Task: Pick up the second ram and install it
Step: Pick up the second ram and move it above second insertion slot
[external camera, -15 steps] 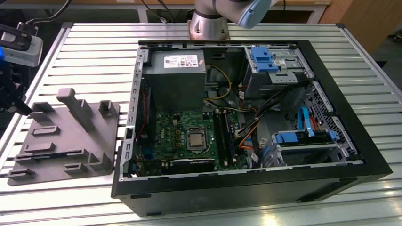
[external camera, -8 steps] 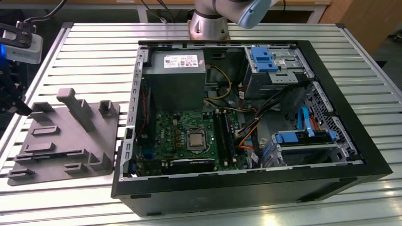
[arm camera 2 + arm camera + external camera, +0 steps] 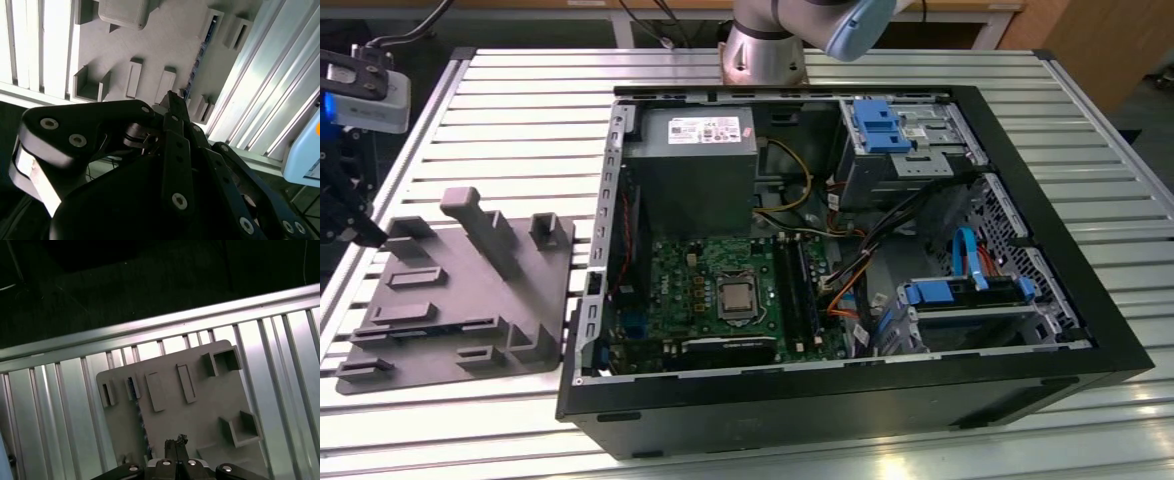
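The second ram (image 3: 199, 56) is a thin blue stick standing on its edge in a grey holder plate (image 3: 165, 40). It shows edge-on in the first wrist view as a blue line (image 3: 141, 422) between small slotted posts. My gripper (image 3: 175, 442) hangs above the holder, close beside the ram and apart from it. Its black fingertips (image 3: 171, 98) meet with nothing between them, so it is shut. In the exterior view the gripper (image 3: 358, 228) is at the far left, over the left edge of the holder (image 3: 460, 300).
An open black computer case (image 3: 854, 400) lies on the slatted metal table (image 3: 520, 110), to the right of the holder. Inside are the green motherboard (image 3: 680, 275), long black memory slots (image 3: 794, 290), a grey power supply (image 3: 694, 160), cables and blue drive brackets. The table's edge (image 3: 150, 322) runs just beyond the holder.
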Controlling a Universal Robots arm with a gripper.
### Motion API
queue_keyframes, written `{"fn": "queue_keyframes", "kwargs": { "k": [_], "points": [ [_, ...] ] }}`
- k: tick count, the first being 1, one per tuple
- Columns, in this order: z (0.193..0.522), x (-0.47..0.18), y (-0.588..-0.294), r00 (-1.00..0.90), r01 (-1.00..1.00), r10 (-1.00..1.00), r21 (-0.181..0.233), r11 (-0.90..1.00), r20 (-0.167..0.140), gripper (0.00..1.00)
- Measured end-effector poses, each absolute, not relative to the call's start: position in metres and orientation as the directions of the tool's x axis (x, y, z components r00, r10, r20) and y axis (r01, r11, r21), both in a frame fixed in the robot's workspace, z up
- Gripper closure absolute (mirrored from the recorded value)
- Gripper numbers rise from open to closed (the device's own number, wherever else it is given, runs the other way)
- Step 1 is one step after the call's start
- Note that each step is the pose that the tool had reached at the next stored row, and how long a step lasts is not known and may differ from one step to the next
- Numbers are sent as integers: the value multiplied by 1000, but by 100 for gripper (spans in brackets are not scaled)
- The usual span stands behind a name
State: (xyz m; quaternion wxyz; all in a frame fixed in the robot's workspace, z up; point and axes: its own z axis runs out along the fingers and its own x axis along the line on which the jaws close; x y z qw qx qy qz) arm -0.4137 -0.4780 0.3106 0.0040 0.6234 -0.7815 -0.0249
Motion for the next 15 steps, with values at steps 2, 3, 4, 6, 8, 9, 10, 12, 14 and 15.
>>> {"fn": "queue_keyframes", "kwargs": {
  "k": [2, 3, 4, 6, 8, 9, 10, 12, 14, 15],
  "points": [
    [310, -414, -478, -211, -977, -977, 44, 210, -25, 89],
    [310, -414, -478, -205, -978, -978, 44, 204, -25, 89],
    [310, -414, -478, -200, -979, -980, 44, 198, -25, 89],
    [310, -414, -478, -189, -981, -982, 44, 187, -25, 89],
    [310, -414, -479, -176, -984, -984, 44, 175, -25, 89],
    [310, -414, -479, -170, -985, -985, 44, 169, -25, 89],
    [309, -414, -479, -164, -986, -986, 44, 163, -25, 89],
    [309, -414, -479, -152, -988, -988, 44, 151, -25, 89],
    [309, -415, -479, -141, -989, -990, 44, 140, -25, 89],
    [309, -415, -479, -136, -990, -990, 44, 135, -25, 89]
  ]
}}
